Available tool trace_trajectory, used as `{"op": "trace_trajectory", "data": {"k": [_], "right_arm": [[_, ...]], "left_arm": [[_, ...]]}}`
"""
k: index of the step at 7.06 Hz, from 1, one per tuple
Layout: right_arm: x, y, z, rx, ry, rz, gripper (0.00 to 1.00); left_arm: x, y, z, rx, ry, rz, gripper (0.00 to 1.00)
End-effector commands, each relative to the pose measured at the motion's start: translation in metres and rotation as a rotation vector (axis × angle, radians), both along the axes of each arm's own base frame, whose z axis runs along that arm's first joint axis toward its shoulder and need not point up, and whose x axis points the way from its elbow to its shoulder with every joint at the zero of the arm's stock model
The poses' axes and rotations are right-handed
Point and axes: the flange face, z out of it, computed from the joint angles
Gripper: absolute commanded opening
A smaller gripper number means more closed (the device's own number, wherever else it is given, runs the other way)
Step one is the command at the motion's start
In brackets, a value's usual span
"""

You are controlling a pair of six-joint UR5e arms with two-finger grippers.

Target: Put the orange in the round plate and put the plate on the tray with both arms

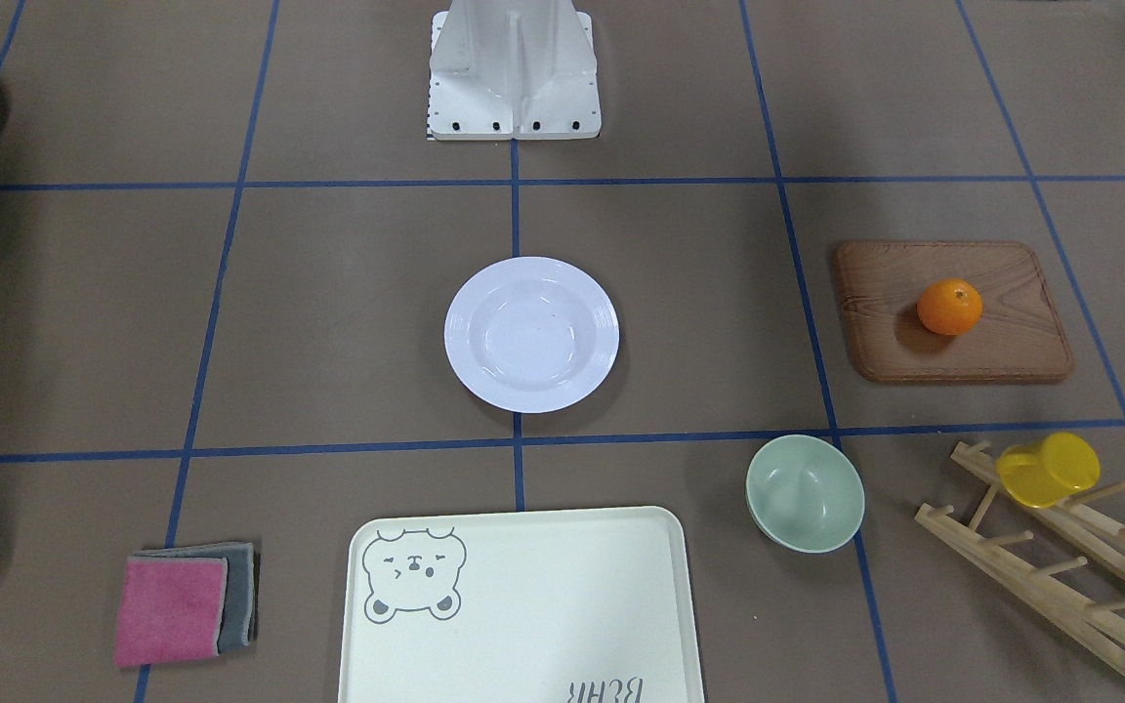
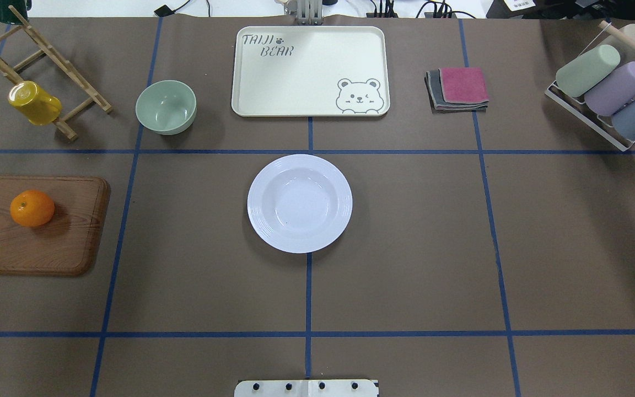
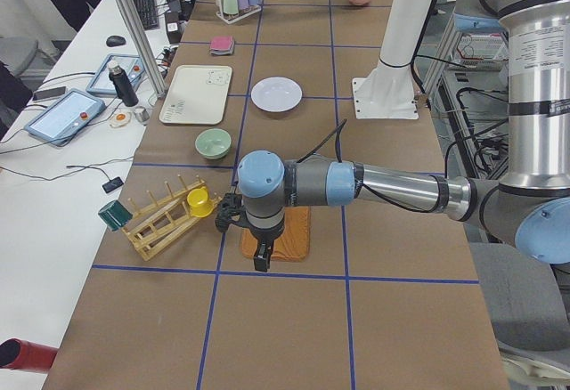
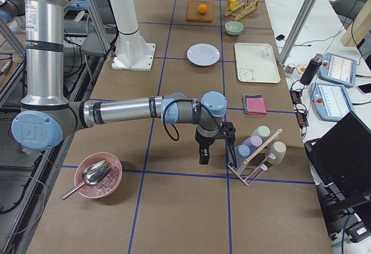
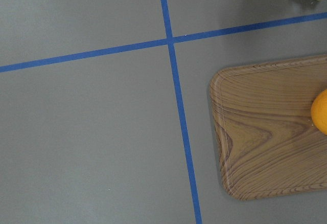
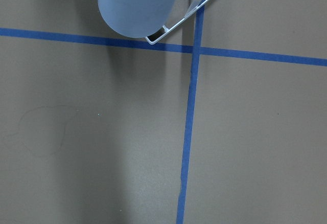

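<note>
Orange: the small round bright orange fruit (image 2: 32,208) sits on the brown wooden board (image 2: 47,248) at my left end of the brown counter (image 2: 405,248), well apart from the plate.
Plate: the glossy white round deep plate (image 2: 299,203) stands empty mid-counter.
Tray: the large cream rectangular plastic tray with the bear drawing (image 2: 306,71) lies bare, just beyond the plate.
Left claw (image 3: 260,264): it hangs over the counter near the board; I cannot tell how wide it stands.
Right claw (image 4: 203,156): it hangs beside the white wire cup rack (image 2: 585,118); its width I cannot tell either.
Progress: nothing done, I judge. The orange is not yet picked, and the two-armed plate carry is left.
</note>
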Motion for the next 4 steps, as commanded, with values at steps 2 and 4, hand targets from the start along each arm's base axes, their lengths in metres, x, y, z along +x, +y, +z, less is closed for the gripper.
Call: {"op": "trace_trajectory", "data": {"k": [2, 4], "right_arm": [[-0.001, -0.009, -0.022, 0.047, -0.011, 0.001, 1.0], [-0.003, -0.018, -0.033, 0.071, -0.011, -0.001, 1.0]], "left_arm": [[0.0, -0.001, -0.002, 0.008, -0.002, 0.001, 0.99], [-0.001, -0.011, -0.012, 0.033, -0.002, -0.005, 0.99]]}}
